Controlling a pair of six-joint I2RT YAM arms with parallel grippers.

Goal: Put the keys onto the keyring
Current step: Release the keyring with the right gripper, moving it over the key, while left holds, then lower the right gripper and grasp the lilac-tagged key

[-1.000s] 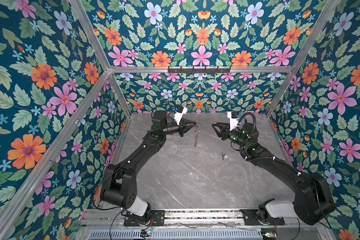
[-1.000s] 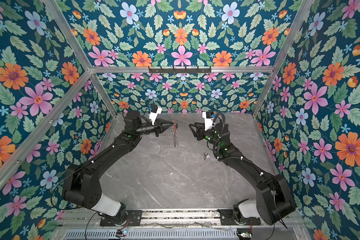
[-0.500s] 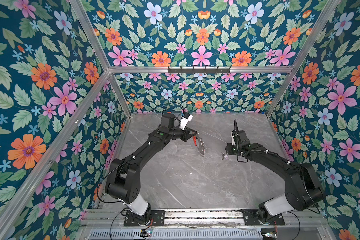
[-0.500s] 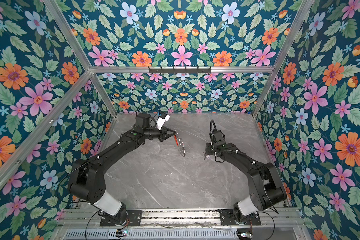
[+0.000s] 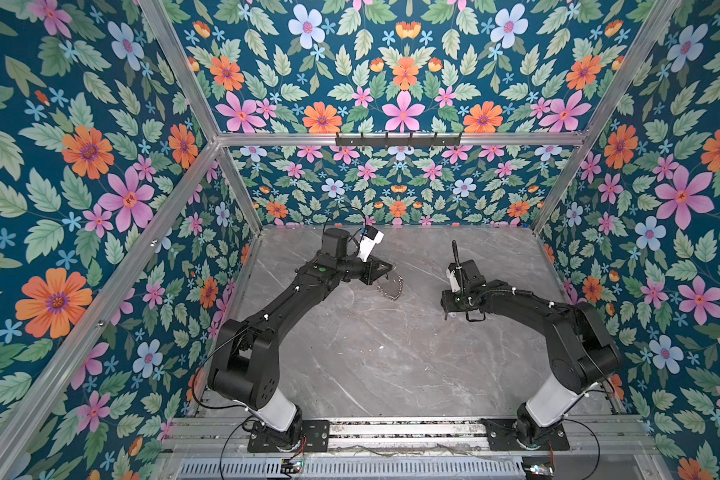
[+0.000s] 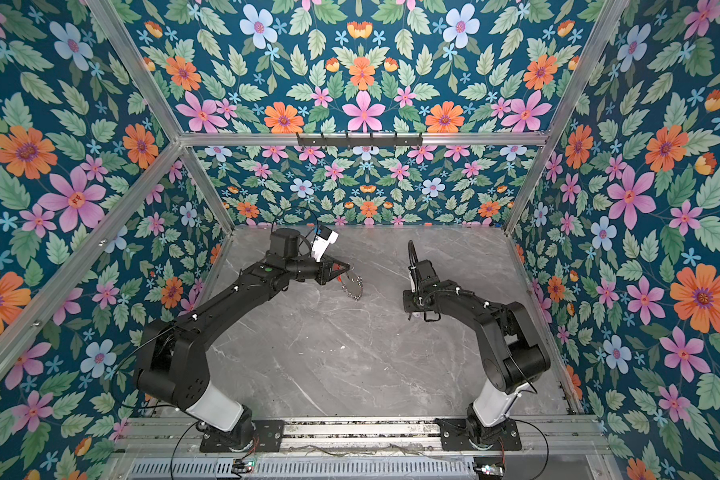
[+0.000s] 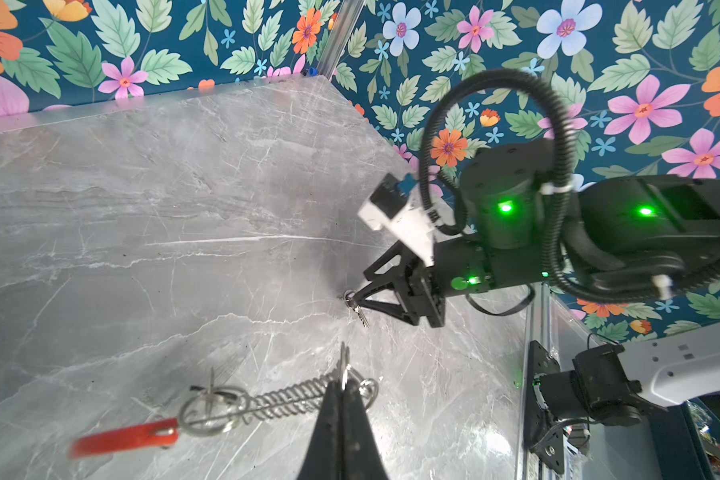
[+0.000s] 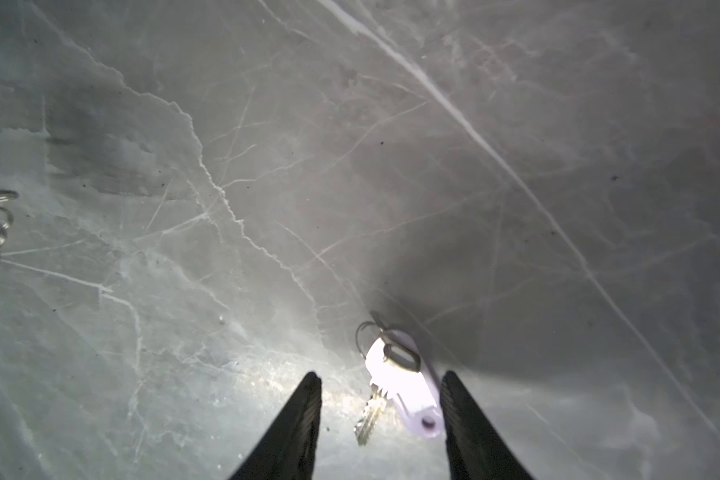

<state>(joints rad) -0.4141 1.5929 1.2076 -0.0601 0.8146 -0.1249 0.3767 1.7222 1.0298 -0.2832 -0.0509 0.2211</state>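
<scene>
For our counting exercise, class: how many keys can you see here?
1: the key lies on the table between the right end effector's open fingers. The keyring's rings might hide more.

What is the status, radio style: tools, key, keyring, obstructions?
Left tool shut on keyring. Right tool open, straddling tagged key lying on marble table. Not yet threaded. No obstruction seen.

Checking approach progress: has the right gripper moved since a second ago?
Yes. In a top view the right gripper has swung away from the table's back edge toward the front, and down over the keys.
</scene>
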